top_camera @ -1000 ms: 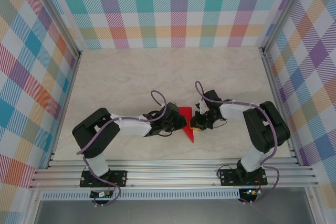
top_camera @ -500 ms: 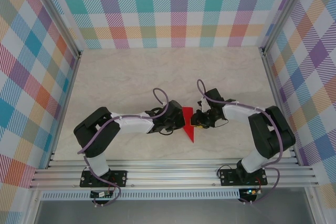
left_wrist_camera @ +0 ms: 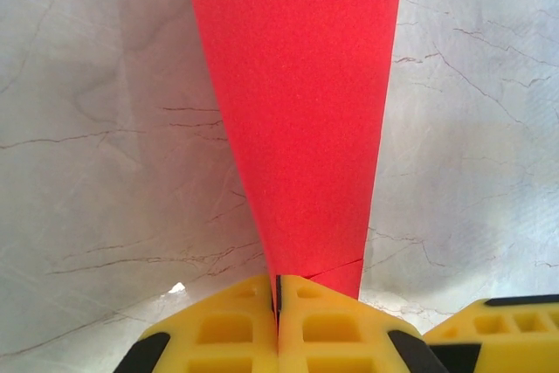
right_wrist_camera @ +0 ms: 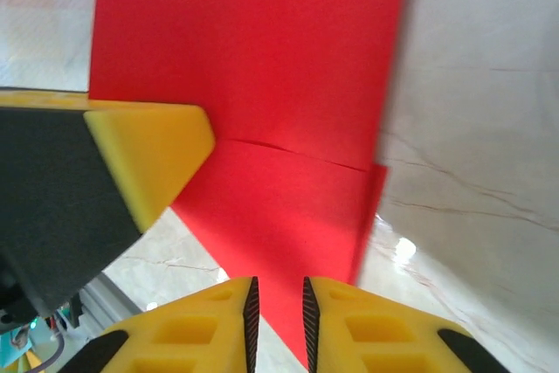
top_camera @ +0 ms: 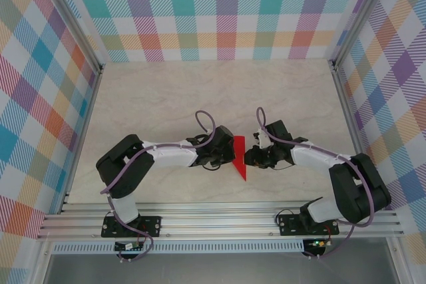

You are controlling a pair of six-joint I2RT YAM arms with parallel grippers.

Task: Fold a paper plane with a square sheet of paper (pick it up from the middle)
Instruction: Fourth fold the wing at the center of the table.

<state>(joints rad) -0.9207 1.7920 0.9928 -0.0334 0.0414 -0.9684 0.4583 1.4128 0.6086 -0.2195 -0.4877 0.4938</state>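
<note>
Pastel plaid walls enclose a pale marbled surface. The paper plane sits near centre, nose toward 6 o'clock. Left fingers, at its 9 o'clock, pinch it; right fingers stand narrowly parted, grip unclear.

The paper plane is a narrow red dart of folded paper. It sits on the table, about midway between left and right and toward the near side. Its wide end points far and its sharp tip near.
</note>
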